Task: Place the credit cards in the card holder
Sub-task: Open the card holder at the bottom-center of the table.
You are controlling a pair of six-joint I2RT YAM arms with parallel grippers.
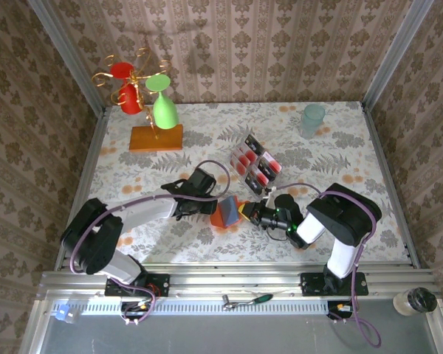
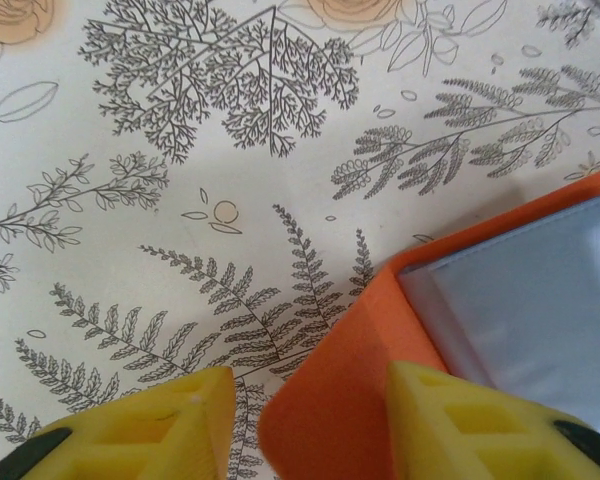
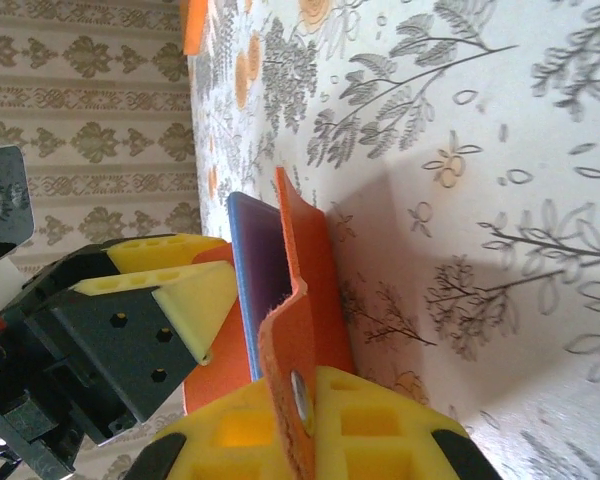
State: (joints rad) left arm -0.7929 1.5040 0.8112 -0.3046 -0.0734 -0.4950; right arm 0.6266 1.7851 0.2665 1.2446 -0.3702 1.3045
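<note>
Here card holder (image 1: 226,214) flap clenched in right tool (image 3: 300,405); corner inside released left tool (image 2: 310,400).

No legible text, label or number on anything.

Lots of bare surface (image 1: 362,162) toward the right edge. Around the card holder (image 1: 225,212) it's tight: left pincer (image 1: 213,206) and right pincer (image 1: 251,214) flank it, credit cards (image 1: 255,164) just behind.

The card holder (image 1: 227,212), a small orange-red wallet with a grey inner face, stands open on edge on the desk (image 1: 340,147), its snap flap pinched in the right end effector (image 3: 298,398). The credit cards (image 1: 252,164), black and pink with red marks, stand in rows just beyond.
</note>
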